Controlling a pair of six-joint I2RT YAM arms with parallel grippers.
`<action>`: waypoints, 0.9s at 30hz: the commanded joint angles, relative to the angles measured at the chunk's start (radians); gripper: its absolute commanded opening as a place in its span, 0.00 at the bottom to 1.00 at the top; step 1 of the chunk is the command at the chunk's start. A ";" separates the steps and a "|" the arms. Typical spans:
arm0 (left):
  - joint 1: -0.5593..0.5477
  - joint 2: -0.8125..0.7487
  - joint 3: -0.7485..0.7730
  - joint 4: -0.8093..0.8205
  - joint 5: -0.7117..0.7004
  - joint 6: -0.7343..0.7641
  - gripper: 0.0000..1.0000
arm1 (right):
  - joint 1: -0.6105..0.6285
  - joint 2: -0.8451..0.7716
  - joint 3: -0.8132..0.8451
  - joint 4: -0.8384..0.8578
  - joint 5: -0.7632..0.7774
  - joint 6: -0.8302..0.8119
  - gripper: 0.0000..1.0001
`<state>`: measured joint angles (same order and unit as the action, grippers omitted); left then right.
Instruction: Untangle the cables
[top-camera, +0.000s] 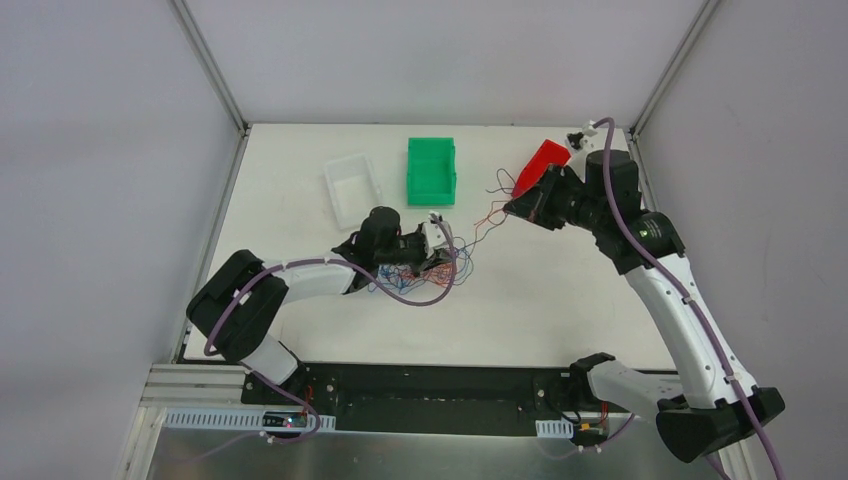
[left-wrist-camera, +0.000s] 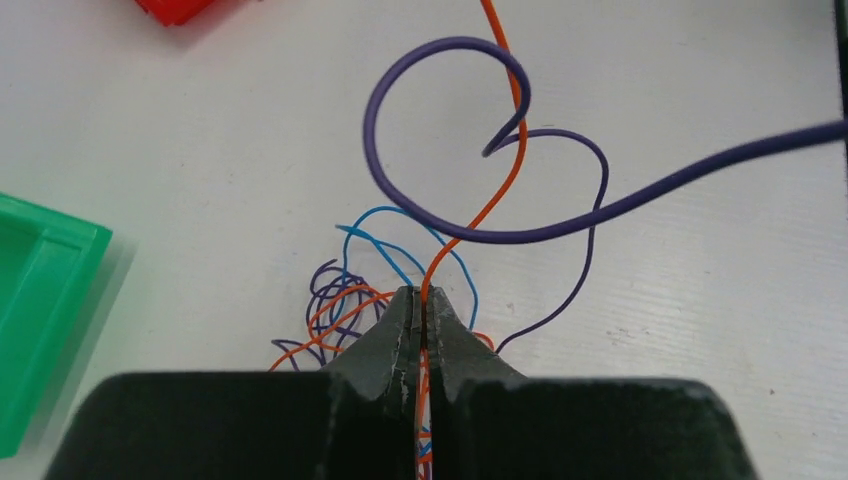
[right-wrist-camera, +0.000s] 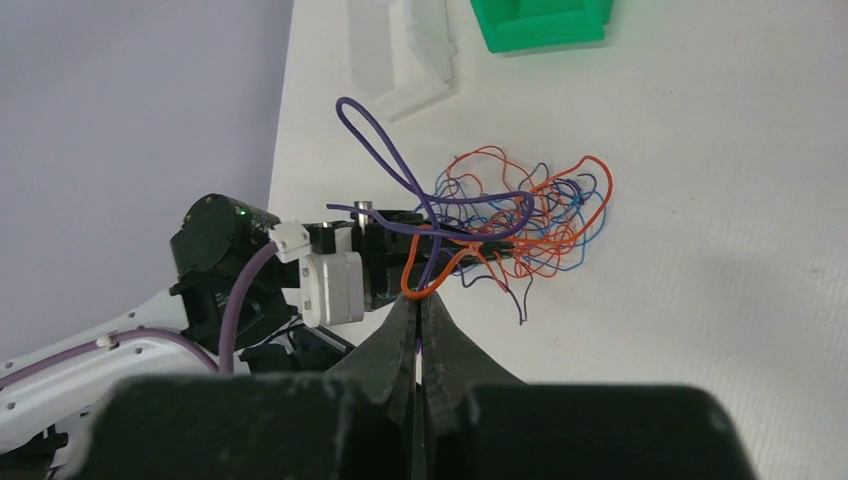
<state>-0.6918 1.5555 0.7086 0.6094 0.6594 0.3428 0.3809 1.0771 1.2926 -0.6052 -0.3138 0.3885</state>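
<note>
Orange, blue and purple hair-thin wires sit in a knot (right-wrist-camera: 560, 215) on the white table (top-camera: 560, 300). Our left claw (left-wrist-camera: 424, 300) is clenched on one orange wire (left-wrist-camera: 497, 190) right at the knot. Our right claw (right-wrist-camera: 420, 300), up near the red plastic bin (top-camera: 543, 160), pinches strands (right-wrist-camera: 428, 240) from the same knot. We think this step is pulling them apart, and it needs a slow, gentle pull. The green plastic bin (top-camera: 431, 172) and clear plastic tray (top-camera: 352, 190) look empty.
</note>
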 joint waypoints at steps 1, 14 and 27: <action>0.000 -0.030 0.030 -0.025 -0.209 -0.115 0.00 | -0.034 -0.038 -0.070 -0.003 0.056 0.035 0.01; 0.124 -0.130 -0.133 0.043 -0.333 -0.337 0.00 | -0.182 -0.220 -0.489 0.006 0.280 0.183 0.83; 0.121 -0.045 -0.073 0.034 -0.259 -0.421 0.00 | 0.087 -0.077 -0.546 0.205 0.161 0.188 0.76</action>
<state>-0.5636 1.5005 0.5926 0.6075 0.3676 -0.0502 0.3573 0.9142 0.7067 -0.4900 -0.2211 0.5594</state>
